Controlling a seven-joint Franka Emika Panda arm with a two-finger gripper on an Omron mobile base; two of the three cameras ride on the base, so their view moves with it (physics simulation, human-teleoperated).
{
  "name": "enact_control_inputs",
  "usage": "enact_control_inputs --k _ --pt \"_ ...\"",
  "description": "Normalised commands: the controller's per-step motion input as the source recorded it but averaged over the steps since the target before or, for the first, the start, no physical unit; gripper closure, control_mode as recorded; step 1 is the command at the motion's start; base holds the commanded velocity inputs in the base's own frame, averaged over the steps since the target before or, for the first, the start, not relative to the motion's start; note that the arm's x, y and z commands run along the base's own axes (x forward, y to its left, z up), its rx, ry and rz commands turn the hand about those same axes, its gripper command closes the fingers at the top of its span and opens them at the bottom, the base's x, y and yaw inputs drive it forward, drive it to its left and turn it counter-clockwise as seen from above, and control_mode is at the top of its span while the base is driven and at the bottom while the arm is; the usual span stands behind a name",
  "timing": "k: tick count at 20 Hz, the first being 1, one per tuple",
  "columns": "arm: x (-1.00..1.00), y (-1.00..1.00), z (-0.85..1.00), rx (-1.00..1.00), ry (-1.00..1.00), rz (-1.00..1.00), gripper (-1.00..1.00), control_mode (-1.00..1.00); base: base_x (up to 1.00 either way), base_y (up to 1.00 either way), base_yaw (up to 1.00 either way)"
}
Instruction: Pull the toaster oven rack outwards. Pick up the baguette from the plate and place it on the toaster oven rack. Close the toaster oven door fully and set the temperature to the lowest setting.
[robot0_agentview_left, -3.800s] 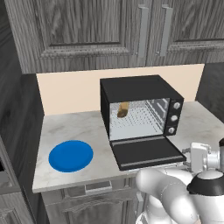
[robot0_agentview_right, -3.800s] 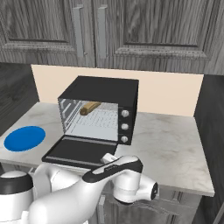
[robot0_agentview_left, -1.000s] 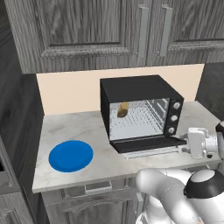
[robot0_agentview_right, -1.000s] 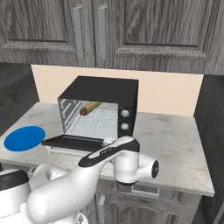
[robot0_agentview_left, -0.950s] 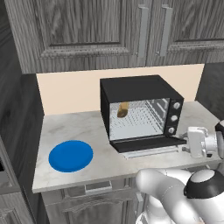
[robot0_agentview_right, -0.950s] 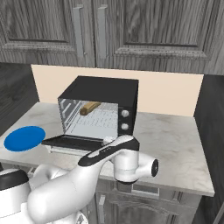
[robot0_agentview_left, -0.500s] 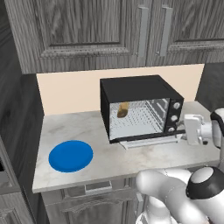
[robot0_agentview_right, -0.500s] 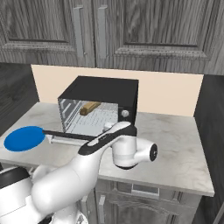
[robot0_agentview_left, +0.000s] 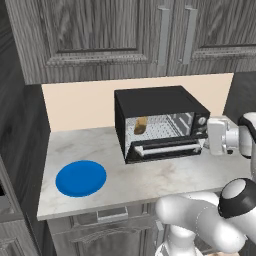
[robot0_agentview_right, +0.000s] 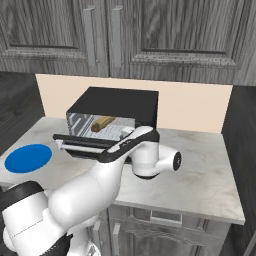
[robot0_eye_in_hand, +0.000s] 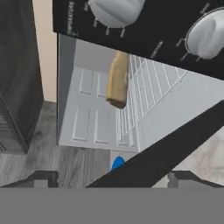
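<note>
The black toaster oven (robot0_agentview_left: 160, 107) stands at the back of the counter, its door (robot0_agentview_left: 162, 155) tilted partway up with the silver handle (robot0_agentview_left: 165, 149) along the free edge. Inside, the baguette (robot0_agentview_left: 141, 125) lies on the wire rack (robot0_agentview_left: 162, 132) near the left wall. My gripper (robot0_agentview_left: 206, 142) hovers at the oven's right front, beside the knob column, open with nothing between its fingers. In the hand view, two silver knobs (robot0_eye_in_hand: 116, 8) sit at the top, the baguette (robot0_eye_in_hand: 117, 78) and rack (robot0_eye_in_hand: 140, 96) below them, and the door's black edge (robot0_eye_in_hand: 175, 144) runs diagonally. The blue plate (robot0_agentview_left: 81, 178) is bare.
The marble counter (robot0_agentview_left: 165, 182) has free room in front of the oven and to its right (robot0_agentview_right: 200, 165). Dark wood cabinets (robot0_agentview_left: 125, 35) hang above. My own arm (robot0_agentview_right: 135, 155) covers the oven's right front in the right base view.
The door has swung up from nearly flat to partly shut. My hand rose and moved in toward the oven's right front.
</note>
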Motion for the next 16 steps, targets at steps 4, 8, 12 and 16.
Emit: enact_control_inputs --k 4,8,12,16 --pt "0.41 0.27 0.00 0.00 -0.20 -0.03 -1.00 -1.00 0.00 0.00 0.00" --pt "0.30 0.27 0.00 0.00 -0.31 -0.04 -1.00 -1.00 0.00 0.00 0.00" --pt "0.14 0.24 0.05 0.00 -0.37 -0.04 -1.00 -1.00 0.00 0.00 0.00" --pt "0.12 0.25 0.14 0.00 -0.38 -0.04 -1.00 -1.00 0.00 0.00 0.00"
